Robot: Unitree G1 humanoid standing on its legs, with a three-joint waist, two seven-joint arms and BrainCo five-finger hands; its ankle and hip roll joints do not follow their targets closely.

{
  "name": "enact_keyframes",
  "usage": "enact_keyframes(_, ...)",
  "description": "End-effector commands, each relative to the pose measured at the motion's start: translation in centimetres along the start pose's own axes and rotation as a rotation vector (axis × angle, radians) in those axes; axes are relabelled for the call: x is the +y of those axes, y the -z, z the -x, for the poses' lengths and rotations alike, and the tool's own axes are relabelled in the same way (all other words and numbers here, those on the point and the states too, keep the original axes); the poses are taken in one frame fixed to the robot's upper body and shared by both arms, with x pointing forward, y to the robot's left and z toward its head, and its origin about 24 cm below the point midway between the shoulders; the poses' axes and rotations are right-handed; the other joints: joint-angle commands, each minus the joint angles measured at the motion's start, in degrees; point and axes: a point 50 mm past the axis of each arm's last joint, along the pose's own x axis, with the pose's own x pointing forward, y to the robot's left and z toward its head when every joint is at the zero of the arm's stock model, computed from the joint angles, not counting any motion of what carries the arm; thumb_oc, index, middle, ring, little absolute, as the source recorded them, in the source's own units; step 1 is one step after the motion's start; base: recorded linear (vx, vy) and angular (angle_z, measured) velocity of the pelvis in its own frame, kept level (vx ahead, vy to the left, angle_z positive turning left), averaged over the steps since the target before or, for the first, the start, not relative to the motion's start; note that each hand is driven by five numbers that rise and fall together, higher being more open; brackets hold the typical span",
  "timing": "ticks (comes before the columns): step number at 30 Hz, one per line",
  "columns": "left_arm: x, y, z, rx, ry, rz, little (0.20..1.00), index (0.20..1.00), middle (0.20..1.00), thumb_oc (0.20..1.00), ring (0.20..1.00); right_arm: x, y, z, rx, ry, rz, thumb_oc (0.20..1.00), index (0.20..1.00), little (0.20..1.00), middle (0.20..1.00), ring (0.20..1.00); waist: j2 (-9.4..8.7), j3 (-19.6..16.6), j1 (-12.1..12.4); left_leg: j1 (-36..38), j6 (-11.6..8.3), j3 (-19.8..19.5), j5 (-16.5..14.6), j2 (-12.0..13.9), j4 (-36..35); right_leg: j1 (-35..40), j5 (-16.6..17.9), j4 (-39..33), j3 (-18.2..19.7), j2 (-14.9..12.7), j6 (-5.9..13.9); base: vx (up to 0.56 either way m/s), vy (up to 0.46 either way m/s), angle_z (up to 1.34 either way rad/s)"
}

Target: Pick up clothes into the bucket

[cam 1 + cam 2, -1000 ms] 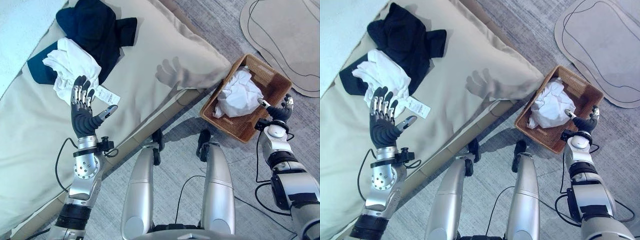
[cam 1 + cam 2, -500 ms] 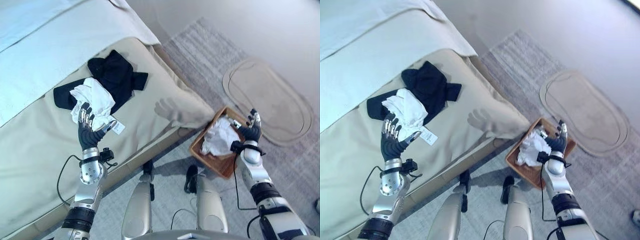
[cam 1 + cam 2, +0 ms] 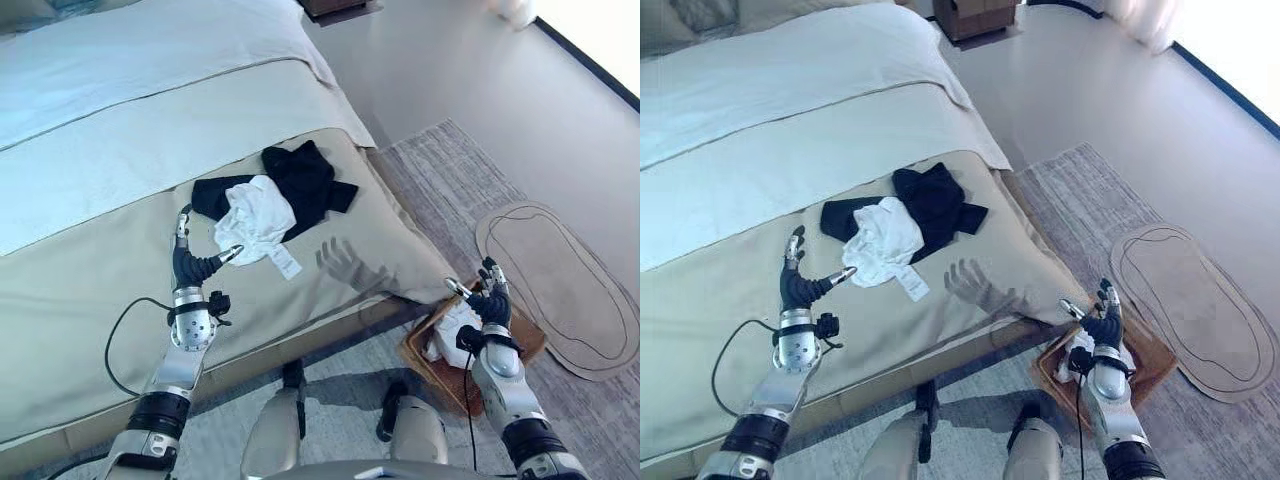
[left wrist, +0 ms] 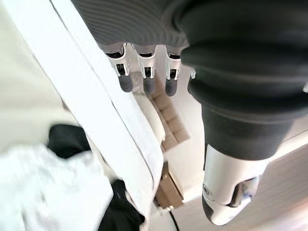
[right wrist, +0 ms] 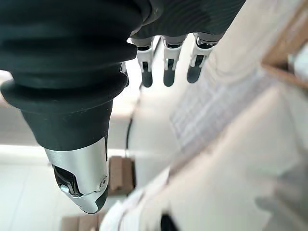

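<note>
A white garment (image 3: 255, 218) lies crumpled on the beige bed cover, on top of a black garment (image 3: 300, 180) spread beneath and beyond it. My left hand (image 3: 190, 262) is raised over the bed just left of the white garment, open, fingers straight and thumb pointing at the cloth; both garments show past its fingers (image 4: 144, 82). A brown wicker basket (image 3: 527, 343) stands on the floor by the bed's corner with a white cloth (image 3: 448, 328) in it. My right hand (image 3: 490, 305) hovers above the basket, open and holding nothing, its fingers (image 5: 166, 72) straight.
The bed (image 3: 90, 300) has a beige cover and a pale blue sheet (image 3: 150, 60) farther back; its corner overhangs near the basket. An oval mat (image 3: 560, 290) lies on the grey carpet (image 3: 440, 170) to the right. A paper tag (image 3: 283, 262) hangs from the white garment.
The camera has swung up and back, so the whole picture has shifted to show more bed and floor. Both hands stay open and empty.
</note>
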Motion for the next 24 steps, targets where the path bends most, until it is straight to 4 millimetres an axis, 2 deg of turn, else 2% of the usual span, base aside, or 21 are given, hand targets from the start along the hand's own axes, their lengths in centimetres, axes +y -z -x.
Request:
enact_keyframes(1,2.1,-1.4,-2.1,-0.122,-0.066,-0.139,1.0,1.0,1.0,1.0,1.0,1.4,-3.2,-1.1,-0.142,-0.061,-0.044,1.0,1.0,1.0,1.0,1.0,-2.61,0.33,-0.45,-0.31,0.75,1.65,-2.36,2.75,2.63,-0.32,11.54,-7.27,5.0,-1.97,3.99,-0.02,0.115,-0.06)
enact_keyframes(4,2.5,-0.9,-2.4,-0.098,-0.085,-0.169,1.0,1.0,1.0,1.0,1.0,1.7,-2.8,-1.0,-0.127,-0.076,-0.054,1.0,1.0,1.0,1.0,1.0,-3.41,0.74,-0.37,-1.35,0.94,2.3,-2.62,2.43,3.82,-1.17,11.84,-7.51,5.88,-2.03,3.91,-0.03,0.047,-0.22)
enact_keyframes(9,3.4,-0.1,-2.6,-0.067,-0.124,-0.202,1.0,1.0,1.0,1.0,1.0,1.7,-2.5,-0.7,-0.116,-0.098,-0.038,1.0,1.0,1.0,1.0,1.0,-4.27,1.55,-0.67,-3.12,0.32,2.01,-1.86,3.53,3.99,-2.91,11.58,-7.81,5.99,-0.64,3.52,-0.04,-0.044,-0.14)
enact_keyframes(10,3.6,0.5,-2.2,-0.04,-0.124,-0.208,1.0,1.0,1.0,1.0,1.0,1.3,-2.1,-0.4,-0.103,-0.106,-0.05,1.0,1.0,1.0,1.0,1.0,-4.87,2.18,-0.98,-4.25,-0.58,1.72,-2.51,4.69,6.06,-2.79,11.23,-8.27,6.53,0.47,3.18,-0.05,-0.121,-0.08)
enact_keyframes(12,4.0,0.6,-2.1,-0.037,-0.132,-0.211,1.0,1.0,1.0,1.0,1.0,1.3,-2.2,-0.4,-0.103,-0.123,-0.055,1.0,1.0,1.0,1.0,1.0,-5.17,2.4,-1.15,-5.94,-0.9,1.1,-2.78,5.08,8.82,-3.25,11.41,-8.85,7.1,1.19,2.72,-0.09,-0.088,-0.11)
enact_keyframes(13,4.2,0.4,-2.5,-0.045,-0.149,-0.202,1.0,1.0,1.0,1.0,1.0,1.3,-2.7,-0.6,-0.126,-0.146,-0.041,1.0,1.0,1.0,1.0,1.0,-6.01,4.59,-0.12,-9.82,-2.54,-3.83,-3.76,3.93,14.24,-5.01,11.29,-8.46,9.17,2.35,2.34,-0.12,-0.023,-0.19)
enact_keyframes(14,4.2,0.4,-2.6,-0.046,-0.15,-0.201,1.0,1.0,1.0,1.0,1.0,1.3,-2.7,-0.7,-0.127,-0.145,-0.042,1.0,1.0,1.0,1.0,1.0,-6.05,4.46,-0.25,-10.11,-2.49,-3.91,-3.39,3.77,14.09,-5.22,11.55,-8.6,9.07,2.23,2.33,-0.09,0.073,-0.35)
enact_keyframes(15,4.2,0.2,-2.8,-0.048,-0.162,-0.195,1.0,1.0,1.0,1.0,1.0,1.1,-3.4,-1.1,-0.15,-0.129,-0.039,1.0,1.0,1.0,1.0,1.0,-5.14,5.06,-0.63,-10.82,-2.79,-5.09,-0.72,4.43,8.88,-6.2,11.86,-8.68,9.49,2.6,3.04,0.01,0.103,-0.25)
enact_keyframes(16,4.2,0.2,-2.8,-0.048,-0.162,-0.195,1.0,1.0,1.0,1.0,1.0,1.1,-3.4,-1.1,-0.15,-0.129,-0.039,1.0,1.0,1.0,1.0,1.0,-5.14,5.06,-0.63,-10.82,-2.79,-5.09,-0.72,4.43,8.88,-6.2,11.86,-8.68,9.49,2.6,3.04,0.03,0.163,-0.1)
enact_keyframes(17,4.3,0.4,-2.7,-0.036,-0.176,-0.184,1.0,1.0,1.0,1.0,1.0,1.3,-3.8,-1.2,-0.163,-0.131,-0.047,1.0,1.0,1.0,1.0,1.0,-4.61,5.3,-0.96,-9.71,-2.32,-3.41,-1.2,5.61,6.82,-7.21,11.34,-7.77,10.25,2.61,3.27,-0.1,0.176,0.04)
enact_keyframes(18,4.2,-0.5,-3.7,-0.072,-0.199,-0.18,1.0,1.0,1.0,1.0,1.0,1.3,-4.9,-1.4,-0.214,-0.115,-0.063,1.0,1.0,1.0,1.0,1.0,-4.49,7.26,-1.63,-13.07,-2.06,-1.19,-0.14,5.48,7.89,-10.55,11.65,-5.72,10.67,0.98,3.52,-0.11,0.234,-0.02)
enact_keyframes(20,4.0,-1.0,-4.2,-0.089,-0.206,-0.18,1.0,1.0,1.0,1.0,1.0,1.5,-5.1,-1.6,-0.216,-0.106,-0.074,1.0,1.0,1.0,1.0,1.0,-4.69,7.83,-1.53,-14.69,-1.68,-0.31,-0.9,4.9,9.53,-12.82,11.19,-3.81,11.72,0.36,3.47,-0.08,0.145,-0.16)
enact_keyframes(24,4.1,-1.7,-4.9,-0.113,-0.242,-0.181,1.0,1.0,1.0,1.0,1.0,2.5,-5.6,-2.3,-0.227,-0.091,-0.087,1.0,1.0,1.0,1.0,1.0,-5.09,10.35,-1.62,-18.45,-0.48,2.24,-2.1,4.72,12.46,-17.37,13.41,-3.92,13.31,-0.33,3.72,-0.04,0.146,-0.27)
